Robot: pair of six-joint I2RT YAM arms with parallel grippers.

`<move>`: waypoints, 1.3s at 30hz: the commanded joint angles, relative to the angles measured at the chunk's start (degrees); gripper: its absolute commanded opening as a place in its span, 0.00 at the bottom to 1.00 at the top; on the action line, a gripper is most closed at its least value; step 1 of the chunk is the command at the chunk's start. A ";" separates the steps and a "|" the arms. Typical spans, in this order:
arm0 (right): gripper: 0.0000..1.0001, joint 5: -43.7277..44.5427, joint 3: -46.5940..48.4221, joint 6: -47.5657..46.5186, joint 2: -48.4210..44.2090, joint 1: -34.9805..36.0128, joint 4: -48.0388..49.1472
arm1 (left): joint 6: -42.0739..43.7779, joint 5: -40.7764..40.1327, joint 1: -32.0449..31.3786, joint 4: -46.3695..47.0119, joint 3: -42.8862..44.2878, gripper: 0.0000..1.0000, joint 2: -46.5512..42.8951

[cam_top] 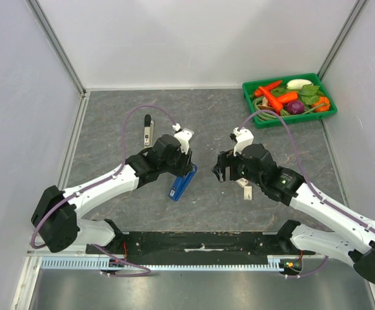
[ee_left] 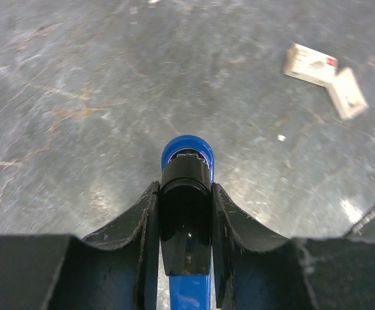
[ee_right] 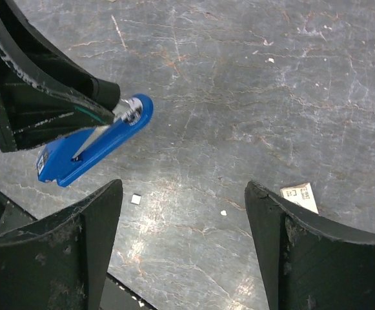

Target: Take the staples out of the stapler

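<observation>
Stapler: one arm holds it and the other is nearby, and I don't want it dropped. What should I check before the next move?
1. Left gripper clamped on the stapler: ok, fingers flank its black top.
2. Right gripper open and empty: ok.
3. Bare table between right gripper and stapler: ok, only small white bits.
4. Staples showing in the stapler: cannot tell.
5. Staple box apart from both grippers: ok.
</observation>
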 commanded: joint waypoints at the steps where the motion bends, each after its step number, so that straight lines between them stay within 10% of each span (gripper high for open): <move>1: 0.82 -6.32 3.88 -5.45 -1.36 -0.10 -2.62 | 7.87 16.16 -0.23 3.97 3.27 0.02 -4.02; 17: 0.70 -28.04 8.62 -13.10 -6.28 -0.01 -6.75 | 7.88 50.89 -1.02 8.63 3.19 0.02 -11.23; 39: 0.59 -47.82 8.89 -14.07 -5.58 3.15 -5.17 | 6.74 58.73 -2.60 11.70 2.48 0.02 -15.45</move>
